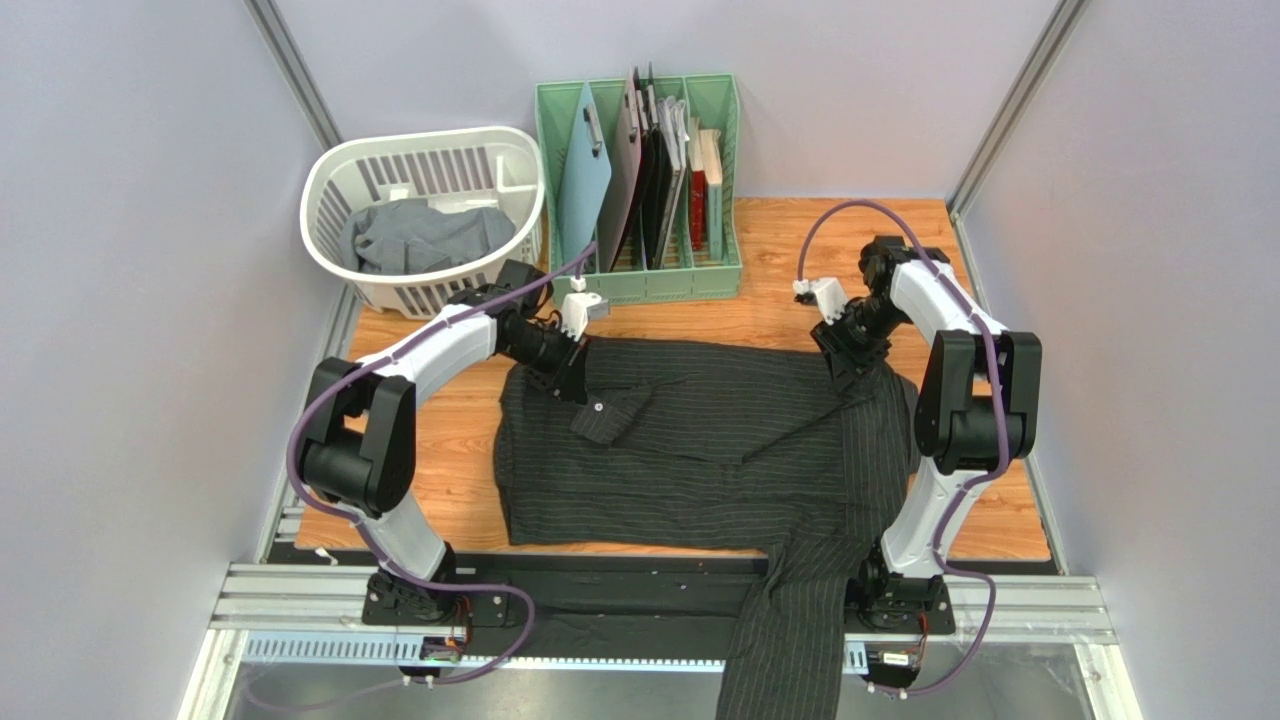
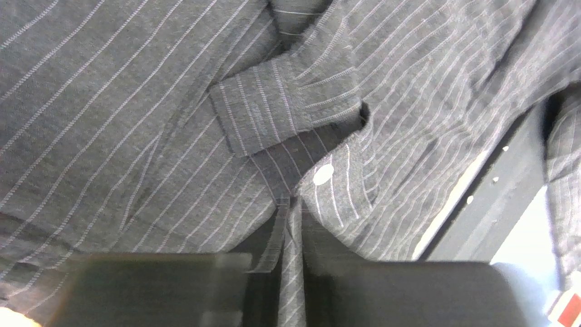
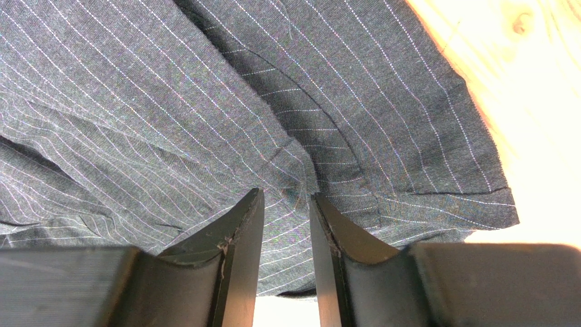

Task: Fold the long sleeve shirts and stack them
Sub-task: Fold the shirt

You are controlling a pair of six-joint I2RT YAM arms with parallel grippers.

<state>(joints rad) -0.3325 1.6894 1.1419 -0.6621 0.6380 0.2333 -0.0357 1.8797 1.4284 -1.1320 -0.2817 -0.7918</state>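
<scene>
while in left hand, shirt

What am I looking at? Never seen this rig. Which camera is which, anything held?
Two robot arms are bolted at the near edge of a wooden table. The wide picture comes from a fixed camera above and behind them. The two close-ups come from a camera on each wrist. A black pinstriped shirt lies spread on the table, one sleeve hanging over the near edge. The left pincer is shut on a fold of it. The right pincer has cloth in its gap, grip unclear. Behind are a grey shirt in a white basket and a green rack of boards.
</scene>
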